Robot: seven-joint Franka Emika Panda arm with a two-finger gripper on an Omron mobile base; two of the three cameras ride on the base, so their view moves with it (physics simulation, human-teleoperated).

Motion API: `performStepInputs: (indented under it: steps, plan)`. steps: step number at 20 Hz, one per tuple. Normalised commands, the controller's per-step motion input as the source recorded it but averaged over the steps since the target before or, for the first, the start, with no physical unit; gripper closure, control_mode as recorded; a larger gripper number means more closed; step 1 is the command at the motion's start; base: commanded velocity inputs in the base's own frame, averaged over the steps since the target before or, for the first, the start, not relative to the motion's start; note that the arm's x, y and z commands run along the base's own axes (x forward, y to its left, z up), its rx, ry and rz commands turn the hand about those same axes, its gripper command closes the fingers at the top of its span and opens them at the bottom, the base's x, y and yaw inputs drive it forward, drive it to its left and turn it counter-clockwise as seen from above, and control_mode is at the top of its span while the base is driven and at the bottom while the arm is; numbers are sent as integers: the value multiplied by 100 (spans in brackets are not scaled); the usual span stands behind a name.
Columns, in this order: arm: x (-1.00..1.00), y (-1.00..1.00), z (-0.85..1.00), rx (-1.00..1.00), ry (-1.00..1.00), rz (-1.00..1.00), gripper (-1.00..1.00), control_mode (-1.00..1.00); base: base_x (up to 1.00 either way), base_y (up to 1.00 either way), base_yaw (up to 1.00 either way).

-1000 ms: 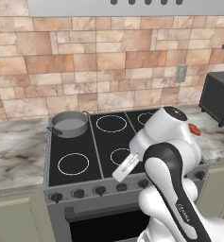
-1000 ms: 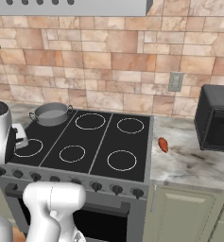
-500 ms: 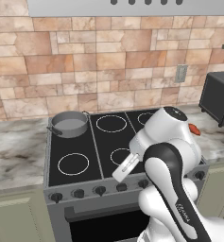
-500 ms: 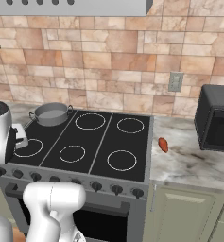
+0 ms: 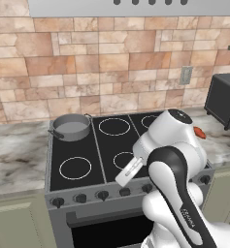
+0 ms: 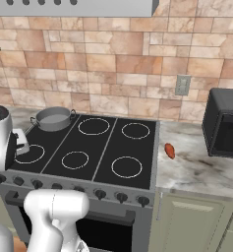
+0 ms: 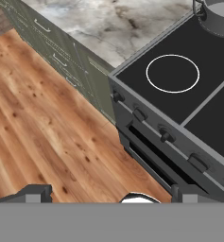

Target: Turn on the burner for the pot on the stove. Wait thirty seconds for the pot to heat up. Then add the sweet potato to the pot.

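Fig.: step 2, burner already on. Our gripper (image 7: 106, 194), jaws apart & empty, faces knobs (image 7: 166, 136) ahead; pot (image 7: 220, 16) beyond. Next: keep waiting, then fetch sweet potato.

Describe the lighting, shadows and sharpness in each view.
Left base view: even, flat rendered light, no glare on the stove; the pot casts little shadow. Right base view: same soft light, the sweet potato small but crisp. Hand view: sharp throughout, the wood floor evenly lit, the scene tilted.

Pot (image 7: 217, 16) cut off at hand-view edge.
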Motion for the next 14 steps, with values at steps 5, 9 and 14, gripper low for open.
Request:
performStepInputs:
  steps: [5, 9, 14]
  plan:
    - [0, 0, 0, 0, 0, 0, -100, -100, 0, 0, 0]
    - [0, 0, 0, 0, 0, 0, -100, -100, 0, 0, 0]
    - [0, 0, 0, 0, 0, 0, -100, -100, 0, 0, 0]
